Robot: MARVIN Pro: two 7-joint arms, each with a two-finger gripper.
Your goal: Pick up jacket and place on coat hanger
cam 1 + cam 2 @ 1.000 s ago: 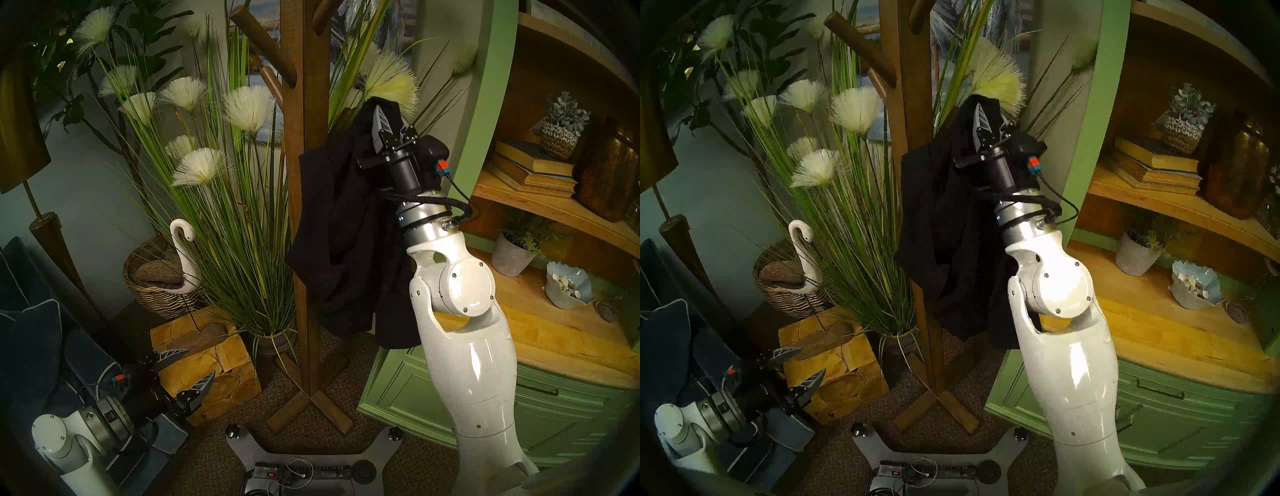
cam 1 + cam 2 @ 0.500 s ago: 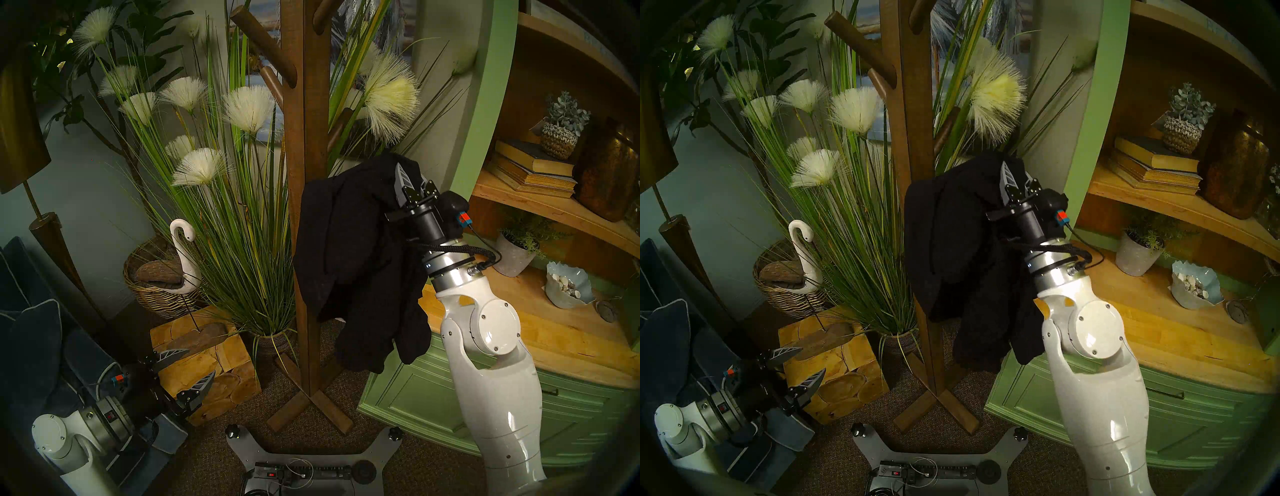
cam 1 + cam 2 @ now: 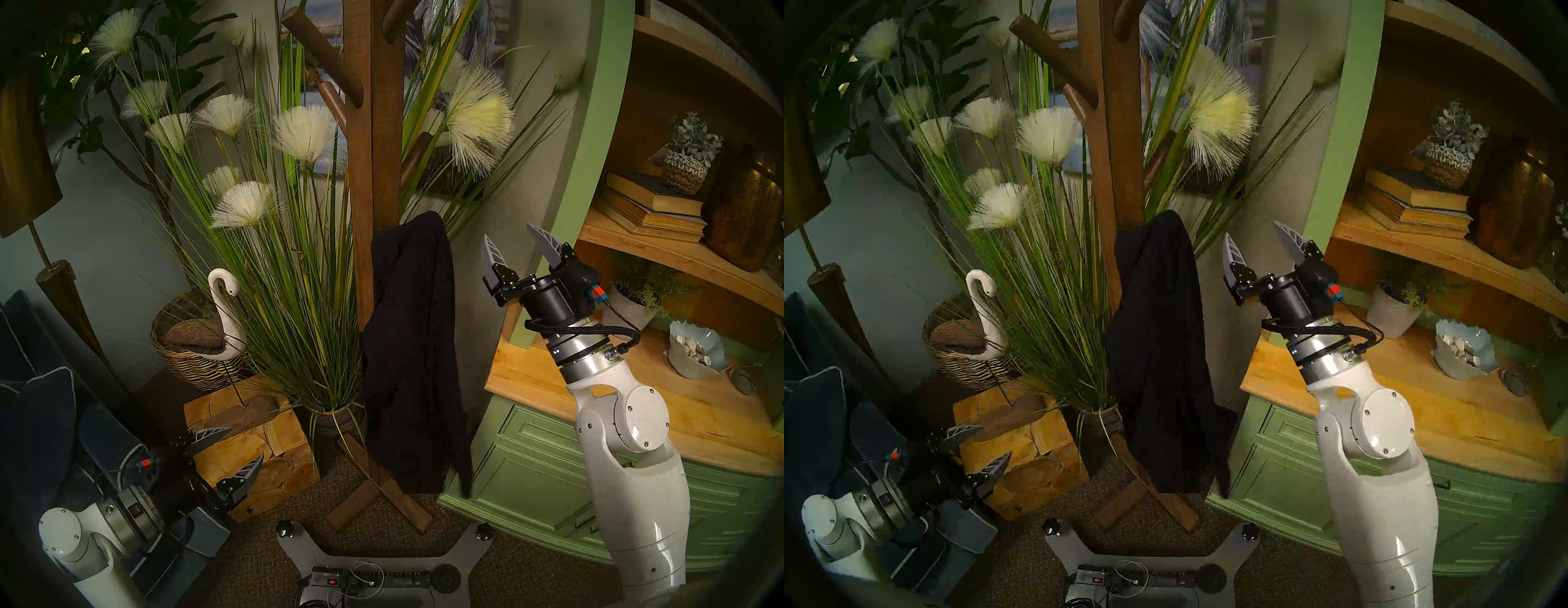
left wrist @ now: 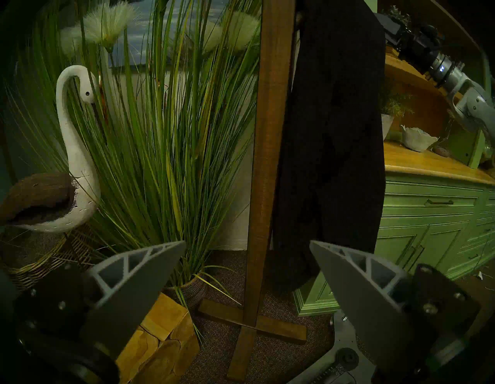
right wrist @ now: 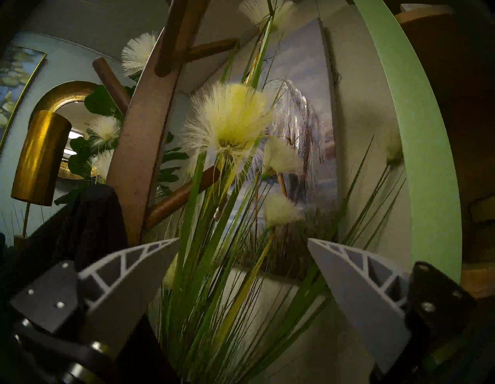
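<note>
Jacket (image 3: 409,352), a plain black, matte, soft fabric garment, hangs in long folds at frame centre in the head views, draped from a low point on the post of the coat stand (image 3: 373,170), a tall brown wooden square post with angled round pegs and a cross-shaped foot. What catches the jacket's top edge is hidden by the cloth. Its lower hem falls close to the cross foot. Right gripper (image 3: 515,242), grey ribbed fingers on a black wrist and white arm, sits right of centre, well clear of the jacket, pointing upward; its jaws stand wide apart with nothing between them. Right wrist view: fingers (image 5: 128,284) frame cream feathery plumes on green grass stems (image 5: 230,120), with the jacket at lower left. Left gripper (image 3: 237,450), lower left of the head views, points toward a pale wooden block (image 3: 271,446); its jaws are likewise spread and empty. Left wrist view: white carved swan (image 4: 77,150) at left, jacket and post at centre.
</note>
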